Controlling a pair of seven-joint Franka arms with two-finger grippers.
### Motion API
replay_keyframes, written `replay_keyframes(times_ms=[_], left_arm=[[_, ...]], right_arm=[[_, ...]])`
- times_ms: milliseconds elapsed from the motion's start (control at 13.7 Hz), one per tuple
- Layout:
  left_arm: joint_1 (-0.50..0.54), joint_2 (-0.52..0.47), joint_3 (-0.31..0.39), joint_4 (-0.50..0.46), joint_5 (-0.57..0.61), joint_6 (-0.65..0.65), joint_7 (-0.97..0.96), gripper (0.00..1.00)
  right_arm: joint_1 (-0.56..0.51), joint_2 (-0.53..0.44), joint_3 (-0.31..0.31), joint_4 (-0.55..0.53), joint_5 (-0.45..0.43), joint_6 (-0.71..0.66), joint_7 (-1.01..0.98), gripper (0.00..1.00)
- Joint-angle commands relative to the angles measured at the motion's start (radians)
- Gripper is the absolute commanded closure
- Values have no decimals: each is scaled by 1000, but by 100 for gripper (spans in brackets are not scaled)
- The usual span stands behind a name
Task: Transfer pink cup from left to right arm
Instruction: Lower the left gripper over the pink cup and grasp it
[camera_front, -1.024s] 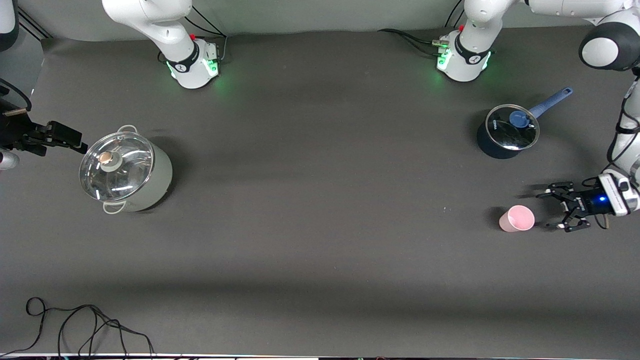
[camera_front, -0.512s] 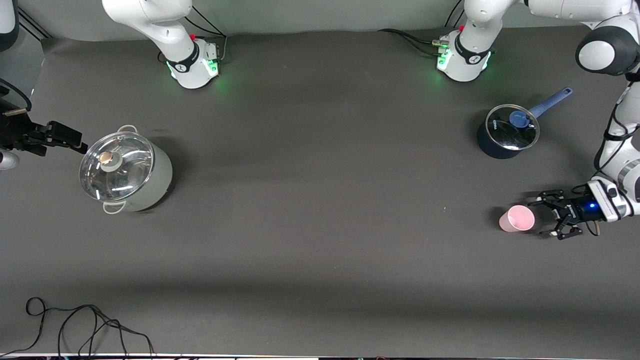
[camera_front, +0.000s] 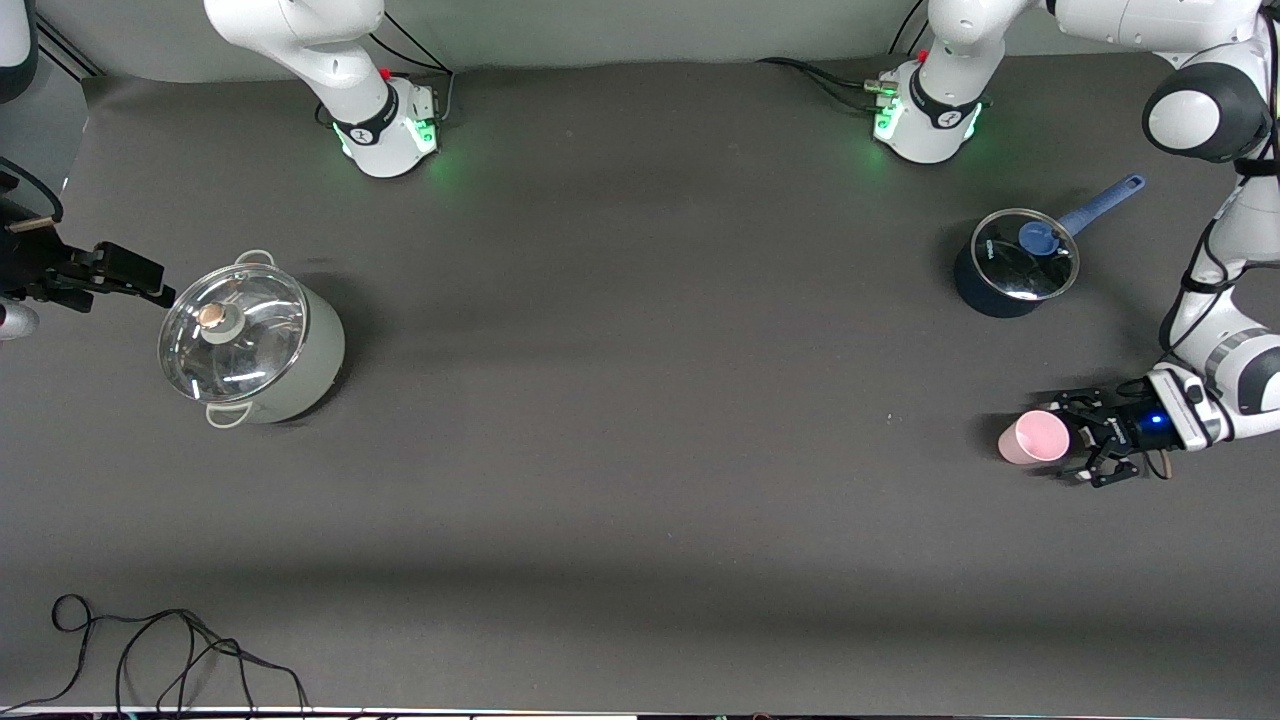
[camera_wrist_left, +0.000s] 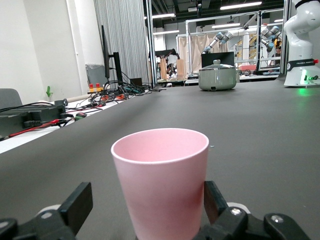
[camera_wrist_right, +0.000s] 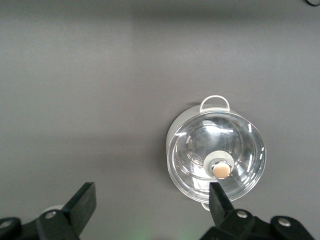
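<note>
Two fingers of my left gripper (camera_front: 1083, 440) stand spread around the cup (camera_front: 1034, 438) without pinching yet; an off-centre squeeze may tip it, while my right gripper (camera_wrist_right: 150, 202) waits open above the pot (camera_wrist_right: 216, 156)

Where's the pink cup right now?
The pink cup stands upright on the table at the left arm's end, nearer the front camera than the blue saucepan, between the left gripper's open jaws.

grey lidded pot (camera_front: 252, 342), blue saucepan (camera_front: 1012, 268), cable (camera_front: 150, 650)
</note>
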Motion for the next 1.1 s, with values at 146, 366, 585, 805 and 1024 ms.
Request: replay_keyframes(times_ms=[146,366,585,805,1024], left_arm=[[-27,31,-4,13,-21,12,42,1],[-29,36,-17,11,-21,25,42,1],[-50,42,-23,12,-33,25,42,4],[-56,42,-23,13,-39,25,42,50],[-56,42,-23,13,-39,25,42,100]], right_arm=[[2,0,-2,12,4,-2,-12,0],[2,0,-2,12,4,-2,-12,0],[2,0,-4,12,4,-2,-11,0],[2,0,-2,12,4,-2,-12,0],[2,0,-2,12,4,-2,-12,0]])
